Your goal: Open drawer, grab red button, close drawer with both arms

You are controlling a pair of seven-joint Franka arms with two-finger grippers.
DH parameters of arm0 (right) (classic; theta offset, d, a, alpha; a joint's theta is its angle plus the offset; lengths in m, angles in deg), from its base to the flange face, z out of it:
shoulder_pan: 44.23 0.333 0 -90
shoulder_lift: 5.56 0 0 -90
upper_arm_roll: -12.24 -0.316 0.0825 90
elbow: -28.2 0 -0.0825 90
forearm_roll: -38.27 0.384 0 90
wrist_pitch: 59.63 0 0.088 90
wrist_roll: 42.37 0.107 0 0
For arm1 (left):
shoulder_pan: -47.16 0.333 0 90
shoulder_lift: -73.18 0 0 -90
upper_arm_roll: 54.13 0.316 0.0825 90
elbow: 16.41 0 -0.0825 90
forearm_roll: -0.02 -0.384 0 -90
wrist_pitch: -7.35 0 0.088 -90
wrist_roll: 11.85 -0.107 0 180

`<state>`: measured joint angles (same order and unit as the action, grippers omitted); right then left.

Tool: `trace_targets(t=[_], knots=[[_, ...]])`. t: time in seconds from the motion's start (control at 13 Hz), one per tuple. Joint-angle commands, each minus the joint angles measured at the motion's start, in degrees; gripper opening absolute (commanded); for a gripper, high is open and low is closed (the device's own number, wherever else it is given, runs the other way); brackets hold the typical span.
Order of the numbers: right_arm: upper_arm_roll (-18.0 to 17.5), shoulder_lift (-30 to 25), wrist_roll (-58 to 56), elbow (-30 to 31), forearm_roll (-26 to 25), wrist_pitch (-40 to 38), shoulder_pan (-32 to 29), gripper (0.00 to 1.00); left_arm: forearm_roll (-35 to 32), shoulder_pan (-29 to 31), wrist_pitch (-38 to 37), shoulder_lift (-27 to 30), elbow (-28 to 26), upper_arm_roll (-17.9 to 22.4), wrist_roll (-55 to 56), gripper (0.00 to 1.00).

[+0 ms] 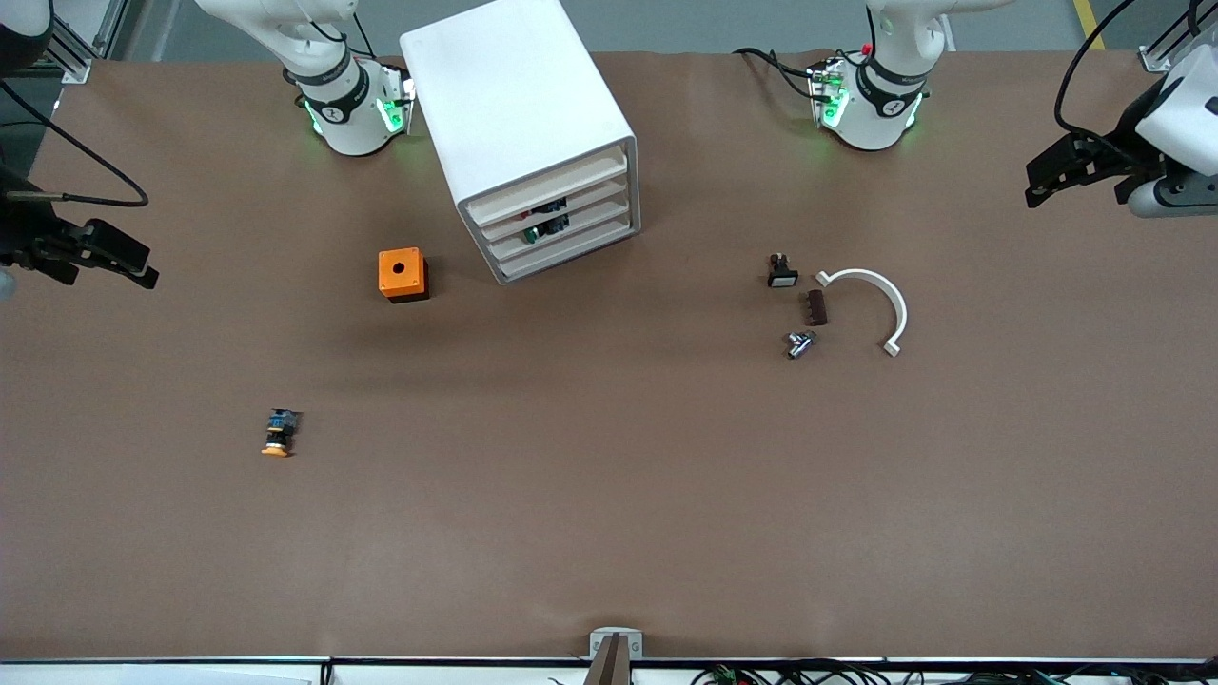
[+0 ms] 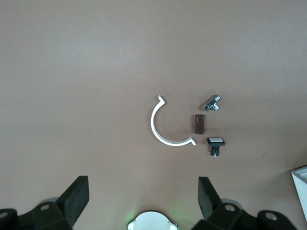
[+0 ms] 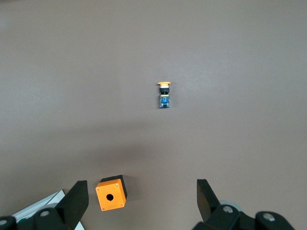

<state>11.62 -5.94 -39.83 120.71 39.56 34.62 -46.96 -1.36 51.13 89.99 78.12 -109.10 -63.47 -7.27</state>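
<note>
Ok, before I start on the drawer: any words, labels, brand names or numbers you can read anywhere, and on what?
None can be read.
Right arm's base: a small dark round mark on its band, too small to read.
Left arm's base: the same kind of mark, too small to read.
White cabinet, orange box, orange-capped button: no text visible.
Left hand and right hand: no markings visible.

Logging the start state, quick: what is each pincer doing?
Left pincer: open, empty, waiting above the table.
Right pincer: open, empty, waiting above the table.
</note>
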Motion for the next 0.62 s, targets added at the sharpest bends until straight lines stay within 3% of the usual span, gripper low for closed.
trace_targets(t=[0.0,0.54], knots=[[0.1,0.3,-0.3,-0.9,-0.7,-0.6,0.4,1.00,-1.2,-0.7,-2.4,-6.9,5.1,-1.5,2.0,1.00],[0.0,0.3,-0.3,-0.8,-0.6,-0.6,-0.3,1.00,0.8,-6.7,-0.2,-23.0,10.6,-4.5,17.6,1.00]])
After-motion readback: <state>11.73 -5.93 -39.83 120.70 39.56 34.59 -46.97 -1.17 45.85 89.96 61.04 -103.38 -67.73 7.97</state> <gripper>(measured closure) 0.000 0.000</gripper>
